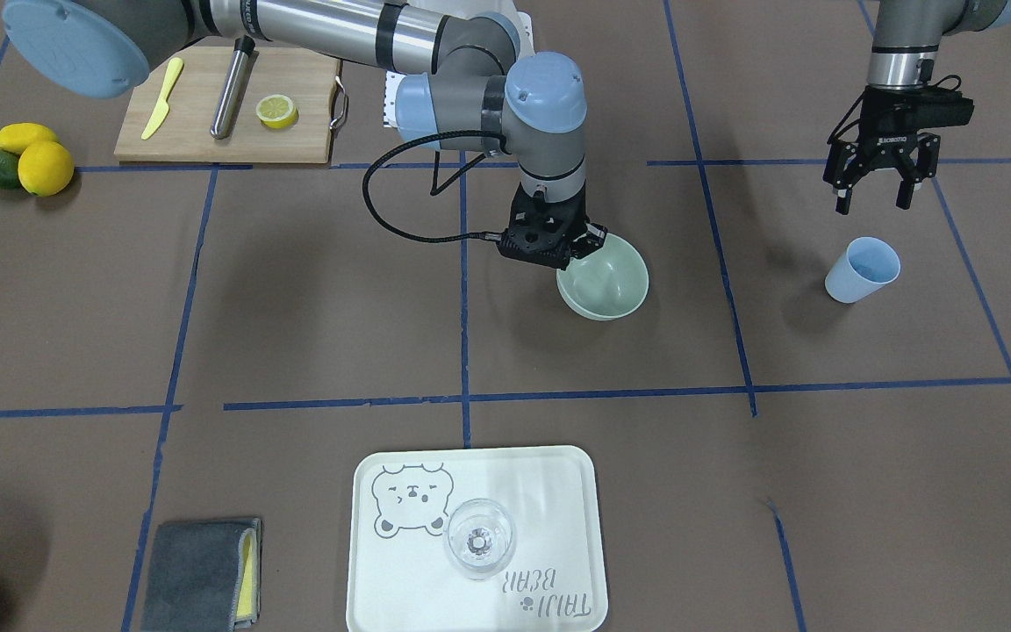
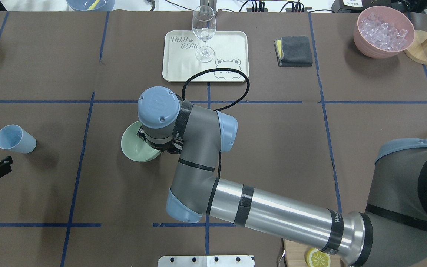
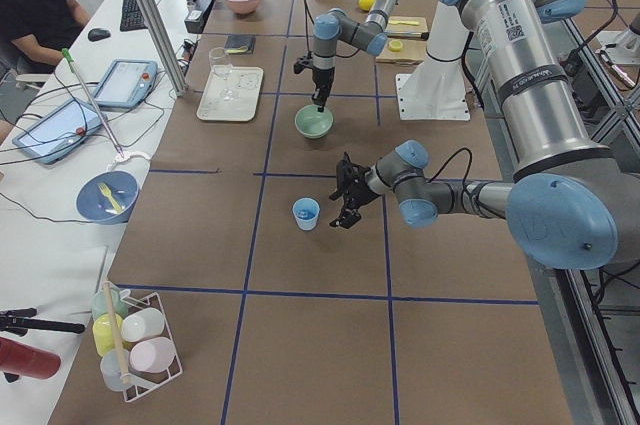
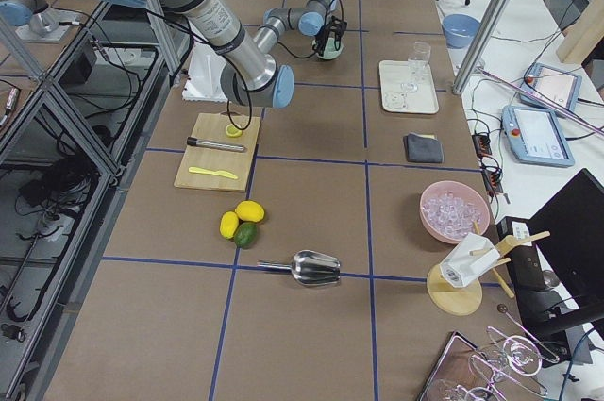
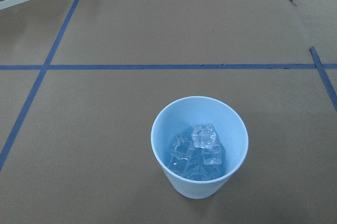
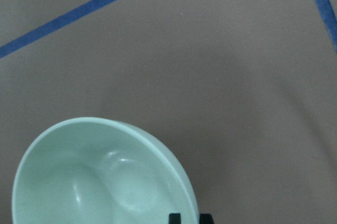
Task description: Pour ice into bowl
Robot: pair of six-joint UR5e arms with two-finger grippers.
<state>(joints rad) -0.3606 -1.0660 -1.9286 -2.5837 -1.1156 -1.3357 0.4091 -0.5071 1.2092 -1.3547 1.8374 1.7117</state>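
The pale green bowl (image 1: 611, 285) stands near the table's middle. My right gripper (image 1: 583, 249) reaches across to its rim and is shut on it. In the right wrist view the rim of the bowl (image 6: 105, 182) runs between the two fingertips (image 6: 175, 217). A light blue cup (image 1: 861, 270) stands apart on the left arm's side. The ice (image 5: 202, 139) lies inside the cup (image 5: 197, 188) as a small heap of clear cubes. My left gripper (image 1: 872, 206) hangs open above and behind the cup, holding nothing.
A cream tray (image 2: 232, 40) bears a wine glass (image 2: 204, 31). A grey cloth (image 2: 295, 50) and a pink container of ice (image 2: 382, 31) stand far right. A cutting board (image 1: 198, 132) holds a lemon half, a knife and a metal tool. A person (image 3: 35, 5) sits at the side.
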